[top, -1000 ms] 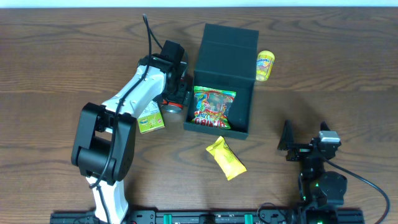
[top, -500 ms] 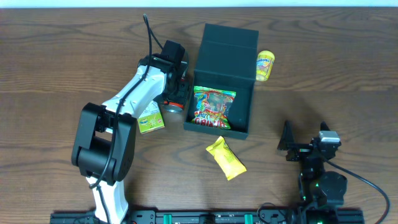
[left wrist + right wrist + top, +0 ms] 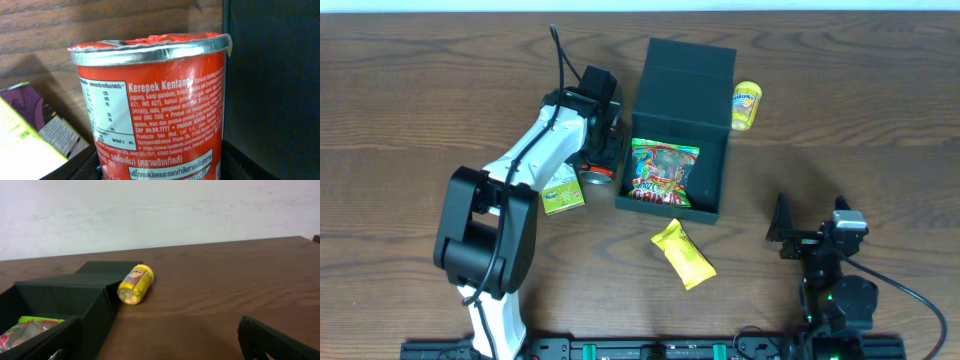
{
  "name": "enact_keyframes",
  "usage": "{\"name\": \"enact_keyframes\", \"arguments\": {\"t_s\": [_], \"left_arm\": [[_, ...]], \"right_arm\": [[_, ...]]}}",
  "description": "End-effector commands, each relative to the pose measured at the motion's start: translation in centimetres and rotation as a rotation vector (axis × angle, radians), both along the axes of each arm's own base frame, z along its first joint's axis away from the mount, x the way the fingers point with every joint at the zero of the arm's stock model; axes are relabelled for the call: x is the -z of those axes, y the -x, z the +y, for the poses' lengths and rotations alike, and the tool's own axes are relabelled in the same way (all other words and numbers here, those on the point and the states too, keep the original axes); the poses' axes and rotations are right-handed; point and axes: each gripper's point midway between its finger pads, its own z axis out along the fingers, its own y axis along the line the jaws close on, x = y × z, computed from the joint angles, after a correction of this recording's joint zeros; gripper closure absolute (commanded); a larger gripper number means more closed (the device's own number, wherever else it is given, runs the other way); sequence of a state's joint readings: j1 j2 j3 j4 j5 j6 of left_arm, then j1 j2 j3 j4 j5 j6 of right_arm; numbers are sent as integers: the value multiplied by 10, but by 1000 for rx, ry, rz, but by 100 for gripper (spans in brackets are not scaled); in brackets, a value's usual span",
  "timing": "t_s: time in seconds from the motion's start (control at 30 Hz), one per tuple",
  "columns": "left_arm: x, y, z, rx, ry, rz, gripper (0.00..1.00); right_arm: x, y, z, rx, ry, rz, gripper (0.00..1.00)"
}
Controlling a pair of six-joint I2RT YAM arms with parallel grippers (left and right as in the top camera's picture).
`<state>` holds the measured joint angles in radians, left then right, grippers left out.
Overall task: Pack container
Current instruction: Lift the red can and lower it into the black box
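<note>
The container (image 3: 672, 195) lies open just 12 o'clock of the table's (image 3: 440, 80) middle, with its flap back toward 12 and a candy bag (image 3: 663, 173) inside. At its 9 o'clock the left gripper (image 3: 599, 163) is closed on a red can (image 3: 150, 100), just beside the wall. A green carton (image 3: 563, 192) lies at the can's 8 o'clock. A yellow jar (image 3: 747, 105) is at the container's 2 o'clock and a yellow packet (image 3: 683, 254) at its 6. The right gripper (image 3: 785, 230), at 4 o'clock, gapes wide and holds nothing.

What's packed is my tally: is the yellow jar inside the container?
No, the yellow jar lies on the table outside the container, beside its lid.
</note>
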<state>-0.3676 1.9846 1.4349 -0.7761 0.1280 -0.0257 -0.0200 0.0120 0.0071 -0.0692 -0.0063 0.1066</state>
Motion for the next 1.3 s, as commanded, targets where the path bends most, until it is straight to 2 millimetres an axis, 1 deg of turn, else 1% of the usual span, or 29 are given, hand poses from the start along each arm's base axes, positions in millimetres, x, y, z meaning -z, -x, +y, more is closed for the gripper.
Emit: {"name": "enact_keyframes", "arguments": {"t_s": [0.0, 0.17, 0.27, 0.37, 0.47, 0.53, 0.63, 0.73, 0.9, 1.03, 1.1, 1.27], "left_arm": [[-35, -3, 0, 3, 24, -75, 41], [-76, 1, -1, -17, 60, -153, 41], [-100, 7, -5, -54, 93, -192, 42], [-114, 16, -13, -79, 119, -205, 43], [-122, 27, -33, -64, 145, -211, 44], [-123, 36, -50, -25, 156, -211, 44], [-125, 52, -82, 43, 178, -215, 44], [-129, 64, -110, 77, 207, -235, 44], [-127, 82, -137, 81, 200, -255, 44], [-119, 87, -158, 100, 199, -276, 43], [-112, 88, -166, 110, 199, -272, 43], [-85, 84, -169, 102, 156, -242, 43]], "right_arm": [[1, 0, 3, -11, -12, 1, 1], [1, 0, 3, -11, -12, 2, 1], [1, 0, 3, -11, -12, 1, 1], [1, 0, 3, -11, -12, 2, 1], [1, 0, 3, -11, -12, 1, 1], [1, 0, 3, -11, -12, 1, 1], [1, 0, 3, -10, -12, 1, 1], [1, 0, 3, -11, -12, 1, 1], [1, 0, 3, -11, -12, 2, 1], [1, 0, 3, -11, -12, 2, 1], [1, 0, 3, -11, -12, 2, 1], [1, 0, 3, -11, -12, 2, 1]]}}
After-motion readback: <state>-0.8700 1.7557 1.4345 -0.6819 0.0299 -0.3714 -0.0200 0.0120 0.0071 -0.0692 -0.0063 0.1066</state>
